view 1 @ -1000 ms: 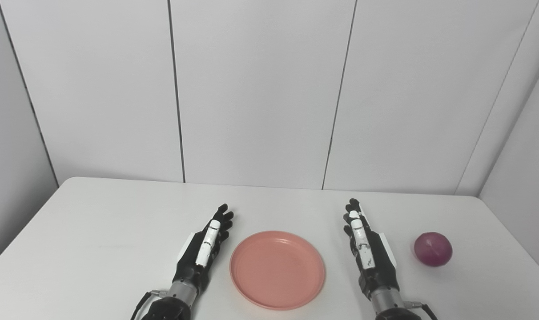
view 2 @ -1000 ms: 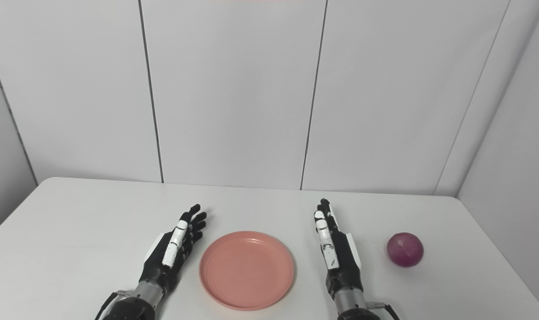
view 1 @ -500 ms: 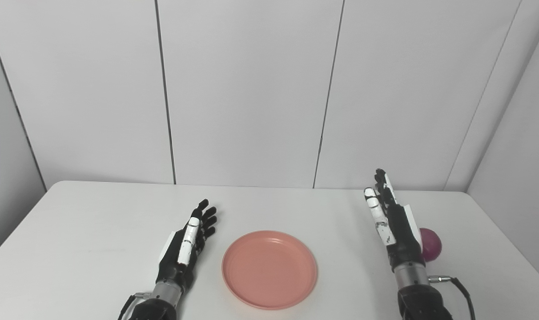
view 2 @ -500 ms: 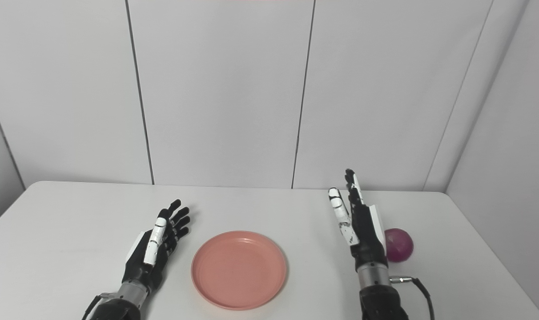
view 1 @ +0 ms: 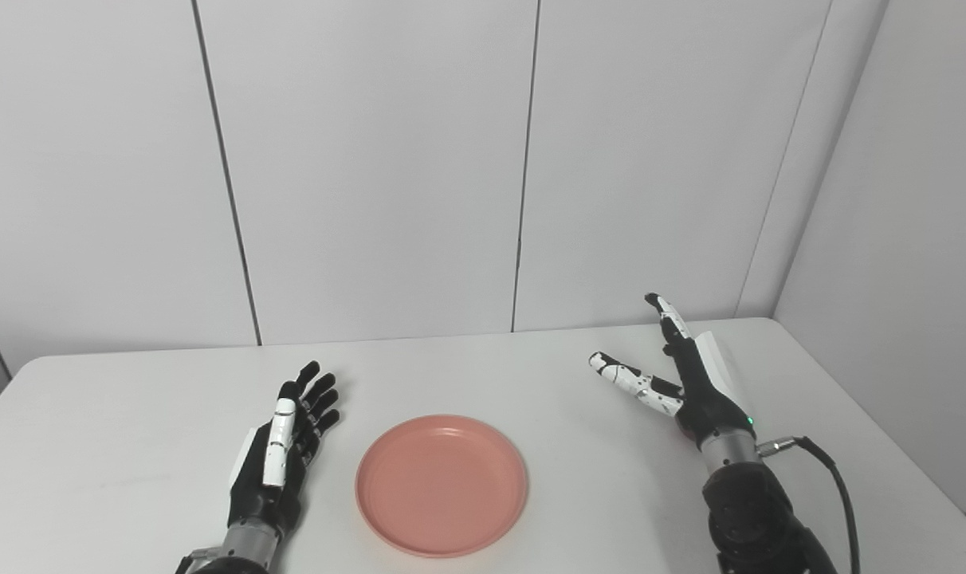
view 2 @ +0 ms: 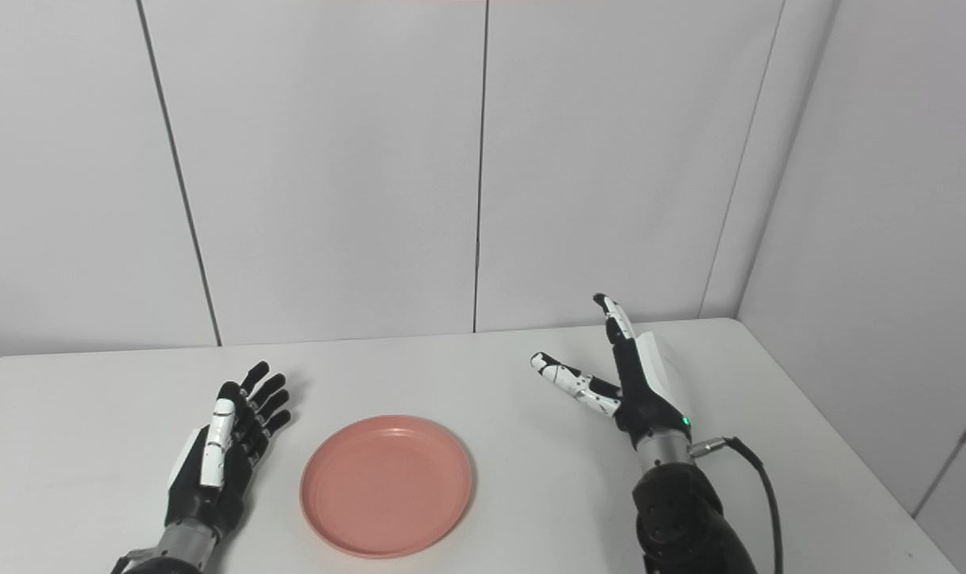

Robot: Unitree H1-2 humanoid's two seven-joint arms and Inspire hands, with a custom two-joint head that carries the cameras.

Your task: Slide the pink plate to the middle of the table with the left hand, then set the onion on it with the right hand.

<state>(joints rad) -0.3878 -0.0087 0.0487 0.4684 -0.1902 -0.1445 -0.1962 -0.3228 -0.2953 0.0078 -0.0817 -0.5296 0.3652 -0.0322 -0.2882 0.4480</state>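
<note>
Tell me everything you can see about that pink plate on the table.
The plate is round, salmon pink and shallow, with a raised rim and a flat, empty well. It looks like matte plastic. It lies flat and upright on the white table, near the front edge. Nothing touches it: the left hand rests just beside its left rim with a gap, and the right hand is farther off to its right.

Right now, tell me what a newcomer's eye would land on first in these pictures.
The pink plate stands out first, lying empty near the front middle of the white table. Next comes the right hand, raised over the table's right side, thumb spread wide. The left hand lies open just left of the plate. No onion shows.
</note>
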